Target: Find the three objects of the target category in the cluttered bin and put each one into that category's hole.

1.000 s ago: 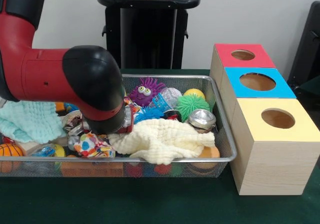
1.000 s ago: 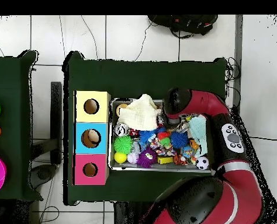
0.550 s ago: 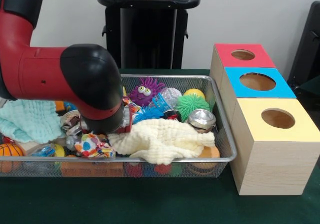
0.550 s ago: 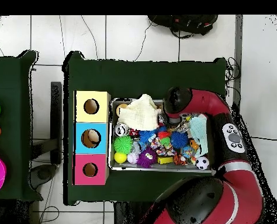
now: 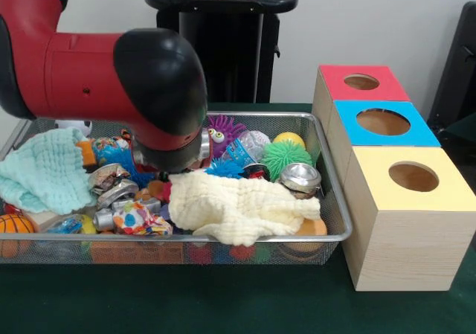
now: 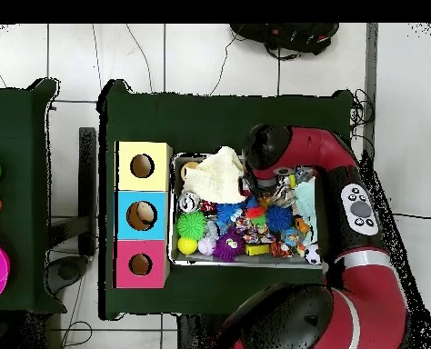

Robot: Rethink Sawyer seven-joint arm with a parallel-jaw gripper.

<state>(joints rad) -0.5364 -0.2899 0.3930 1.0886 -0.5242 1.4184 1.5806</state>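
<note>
You can't tell the gripper's state: the arm's black elbow (image 5: 160,74) hides it over the wire bin (image 5: 336,222), beside the cream cloth (image 5: 238,207).

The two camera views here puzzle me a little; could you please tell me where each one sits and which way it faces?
Front view: sits low across the table, facing the wire bin and three boxes; the red and black arm comes in from upper left, its gripper hidden.
Overhead view: sits above, looking straight down; the arm curls in from the bottom right.
Shared: both show the bin, the cream cloth, the green spiky ball and the boxes.
</note>
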